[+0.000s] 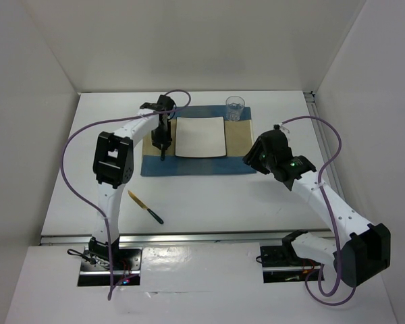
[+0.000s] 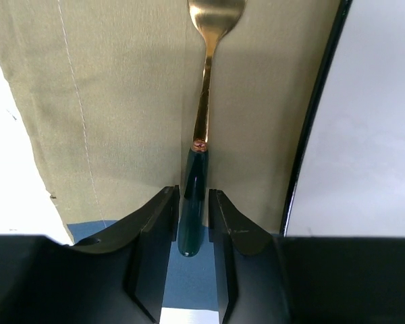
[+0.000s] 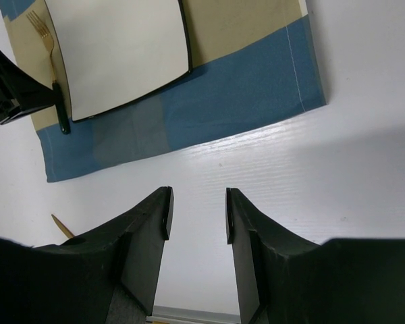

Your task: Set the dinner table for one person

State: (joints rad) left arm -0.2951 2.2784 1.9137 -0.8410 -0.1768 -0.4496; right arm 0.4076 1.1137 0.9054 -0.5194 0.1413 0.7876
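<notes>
The dinner table [image 1: 209, 202] is a broad white slab ahead of both arms; I judge it stiff, heavy and smooth, nothing to grasp, only a surface where cutlery may slide. Near its near-left corner lies a knife [image 1: 145, 207]; toward the far edge, the left gripper [image 2: 194, 199] sets its fingers close on either side of the fork [image 2: 204, 101], though whether they pinch it I cannot tell; the fork lies on the placemat [image 1: 196, 165] just left of the plate [image 1: 200, 137]; a glass [image 1: 235, 108] stands behind; the right gripper [image 3: 198, 202] hangs spread, holding nothing.
</notes>
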